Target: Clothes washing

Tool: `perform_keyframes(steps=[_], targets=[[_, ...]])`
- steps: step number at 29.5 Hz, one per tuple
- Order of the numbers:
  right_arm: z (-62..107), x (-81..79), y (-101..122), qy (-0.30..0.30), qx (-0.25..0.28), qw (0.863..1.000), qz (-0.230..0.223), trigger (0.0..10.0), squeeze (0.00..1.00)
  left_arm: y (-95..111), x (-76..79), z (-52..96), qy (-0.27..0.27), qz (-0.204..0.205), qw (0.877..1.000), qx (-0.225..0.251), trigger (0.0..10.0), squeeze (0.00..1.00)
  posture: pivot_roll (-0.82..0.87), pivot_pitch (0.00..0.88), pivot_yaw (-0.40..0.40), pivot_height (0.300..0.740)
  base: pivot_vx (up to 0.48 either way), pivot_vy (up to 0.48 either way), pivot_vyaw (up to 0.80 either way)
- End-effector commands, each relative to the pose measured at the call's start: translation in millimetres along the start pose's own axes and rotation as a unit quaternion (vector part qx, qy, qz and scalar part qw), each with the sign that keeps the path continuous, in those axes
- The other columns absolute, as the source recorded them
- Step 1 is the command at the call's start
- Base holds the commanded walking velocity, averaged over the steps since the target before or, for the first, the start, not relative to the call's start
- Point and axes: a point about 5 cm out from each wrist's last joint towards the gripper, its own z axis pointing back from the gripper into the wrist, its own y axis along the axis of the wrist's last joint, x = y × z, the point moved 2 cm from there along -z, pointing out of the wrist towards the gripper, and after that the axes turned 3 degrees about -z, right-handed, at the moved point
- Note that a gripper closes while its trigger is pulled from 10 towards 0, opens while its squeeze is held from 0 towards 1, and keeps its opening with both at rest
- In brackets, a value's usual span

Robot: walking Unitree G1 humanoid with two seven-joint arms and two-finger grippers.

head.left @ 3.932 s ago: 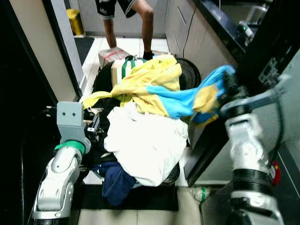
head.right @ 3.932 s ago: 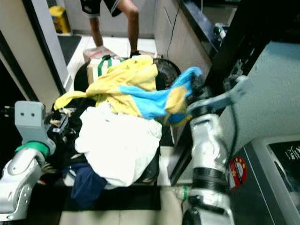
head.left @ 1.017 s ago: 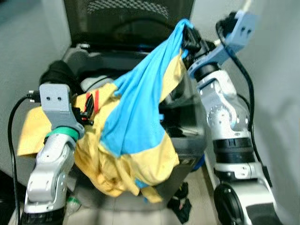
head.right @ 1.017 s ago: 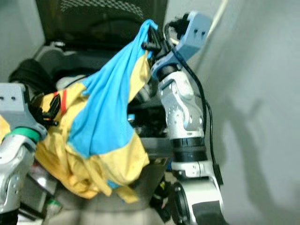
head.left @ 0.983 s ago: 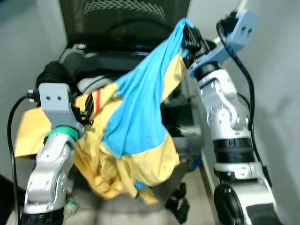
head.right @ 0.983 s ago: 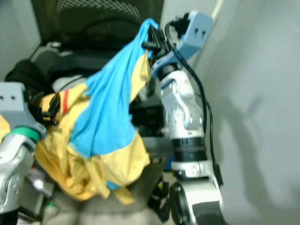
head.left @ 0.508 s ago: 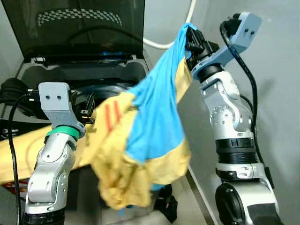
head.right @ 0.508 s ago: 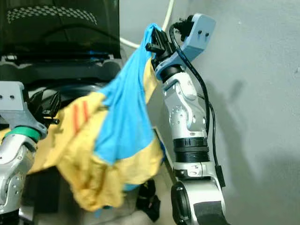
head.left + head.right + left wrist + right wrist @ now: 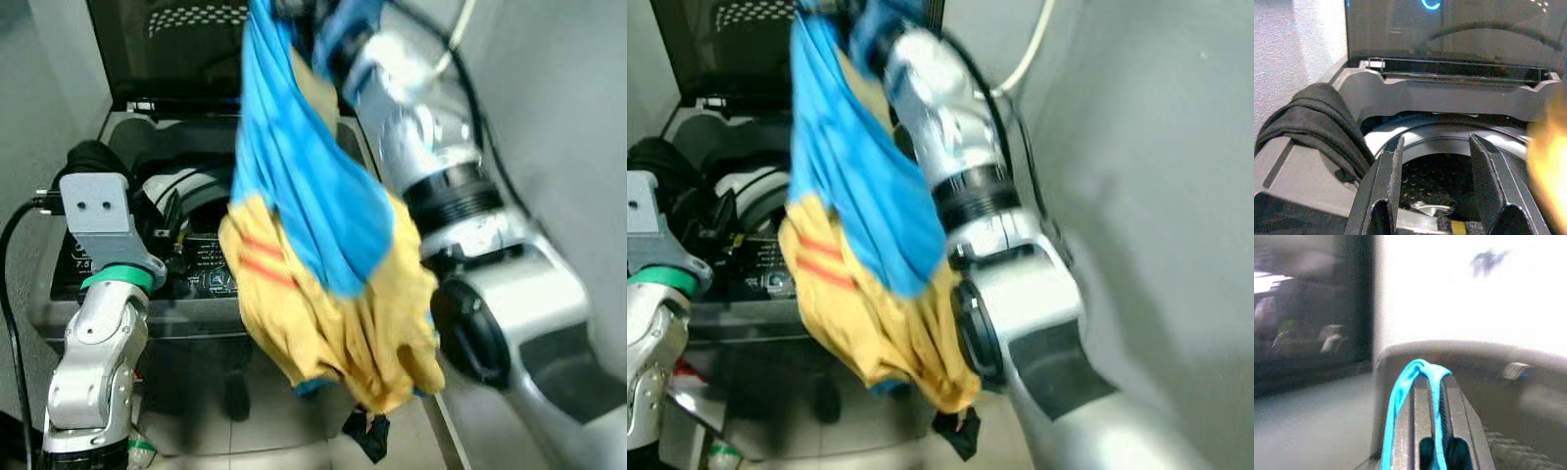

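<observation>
Blue and yellow shirt: hangs from the right gripper, whose fingers are pressed together on a blue fold; two red stripes on the yellow part; no writing can be read. Half a second ago it hung over the front of the washing machine; now it still hangs over the machine's front right corner. Left gripper: fingers apart, holding nothing, in front of the open drum. Black cloth: draped over the machine's left edge. Lid: raised at the far edge
</observation>
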Motion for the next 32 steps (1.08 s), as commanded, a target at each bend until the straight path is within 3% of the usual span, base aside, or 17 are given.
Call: perform_keyframes(steps=[1, 2, 4, 7, 8, 9, 10, 14, 15, 17, 18, 19, 20, 21, 24, 28, 32], targets=[[-1.6, 25.5, 76, -0.068, 0.138, 0.988, -0.022, 10.0, 0.00, -1, -1.0, 3.8, -0.001, -0.013, 1.000, -0.007, 10.0, 0.00, 0.23, 0.017, -0.063, 0.740, 0.000, 0.000, 0.00], [0.2, 33.8, 107, -0.091, 0.186, 0.977, -0.041, 10.0, 0.00, -1, -1.3, 5.5, -0.001, -0.018, 1.000, -0.007, 10.0, 0.00, 0.23, 0.017, -0.063, 0.740, 0.000, 0.000, 0.00], [2.9, 40.8, 131, -0.089, 0.220, 0.967, -0.089, 10.0, 0.00, 0, -4.0, 9.1, 0.005, -0.020, 1.000, -0.009, 10.0, 0.00, 0.23, 0.024, -0.068, 0.740, 0.000, 0.000, 0.00], [0.1, 38.6, 111, -0.072, 0.181, 0.978, -0.073, 10.0, 0.00, -3, -3.8, 11.6, 0.003, -0.023, 1.000, -0.015, 10.0, 0.00, 0.23, 0.033, -0.065, 0.740, 0.000, 0.000, 0.00], [-1.0, 38.5, 89, -0.069, 0.145, 0.985, -0.069, 10.0, 0.00, -3, -2.7, 11.3, 0.001, -0.023, 1.000, -0.016, 10.0, 0.00, 0.23, 0.045, -0.055, 0.740, 0.000, 0.000, 0.00], [-1.0, 38.5, 89, -0.069, 0.145, 0.985, -0.069, 10.0, 0.00, -3, -2.7, 11.3, 0.001, -0.023, 1.000, -0.016, 10.0, 0.00, 0.23, 0.045, -0.055, 0.740, 0.000, 0.000, 0.00], [-1.1, 38.5, 75, -0.068, 0.122, 0.988, -0.069, 10.0, 0.00, -3, -2.0, 11.0, 0.000, -0.023, 1.000, -0.015, 10.0, 0.00, 0.23, 0.045, -0.055, 0.740, 0.000, 0.000, 0.00], [9.1, 31.0, -14, -0.048, -0.023, 0.997, -0.052, 10.0, 0.00, -3, 3.4, 8.7, -0.017, -0.026, 0.999, -0.018, 10.0, 0.00, 0.23, 0.051, -0.051, 0.740, 0.000, 0.000, 0.00], [9.1, 31.0, -14, -0.048, -0.023, 0.997, -0.052, 10.0, 0.00, -3, 3.4, 8.7, -0.017, -0.026, 0.999, -0.018, 10.0, 0.00, 0.23, 0.051, -0.051, 0.740, 0.000, 0.000, 0.00], [22.1, 23.3, -60, -0.025, -0.095, 0.995, -0.011, 10.0, 0.00, -3, 4.6, 9.0, -0.021, -0.028, 0.999, -0.020, 10.0, 0.00, 0.23, 0.055, -0.049, 0.740, 0.000, 0.000, 0.00], [22.1, 23.3, -60, -0.025, -0.095, 0.995, -0.011, 10.0, 0.00, -3, 4.6, 9.0, -0.021, -0.028, 0.999, -0.020, 10.0, 0.00, 0.23, 0.055, -0.049, 0.740, 0.000, 0.000, 0.00], [30.2, 20.3, -80, -0.014, -0.126, 0.992, -0.002, 10.0, 0.00, -4, 5.2, 9.7, -0.023, -0.028, 0.999, -0.021, 10.0, 0.00, 0.23, 0.058, -0.051, 0.740, 0.000, 0.000, 0.00], [58.9, 11.8, -134, 0.032, -0.213, 0.976, 0.028, 10.0, 0.00, -5, 7.4, 11.9, -0.032, -0.027, 0.999, -0.028, 10.0, 0.00, 0.23, 0.061, -0.052, 0.740, 0.000, 0.000, 0.00], [73.5, 8.8, -155, 0.054, -0.255, 0.965, 0.027, 10.0, 0.00, -6, 8.3, 12.8, -0.037, -0.031, 0.998, -0.032, 10.0, 0.00, 0.23, 0.061, -0.052, 0.740, 0.000, 0.000, 0.00], [88.0, 7.2, -173, 0.075, -0.297, 0.952, 0.026, 10.0, 0.00, -6, 9.2, 13.6, -0.043, -0.035, 0.998, -0.037, 10.0, 0.00, 0.23, 0.061, -0.052, 0.740, 0.000, 0.000, 0.00], [114.8, 15.4, -196, 0.105, -0.385, 0.916, 0.041, 10.0, 0.00, -10, 9.6, 13.8, -0.053, -0.043, 0.996, -0.049, 10.0, 0.00, 0.23, 0.065, -0.038, 0.740, 0.000, 0.000, 0.00], [120.9, 31.5, -194, 0.086, -0.411, 0.906, 0.042, 10.0, 0.00, -11, 12.1, 11.5, -0.072, -0.049, 0.994, -0.059, 10.0, 0.00, 0.23, 0.065, -0.024, 0.740, 0.000, 0.000, 0.00]])
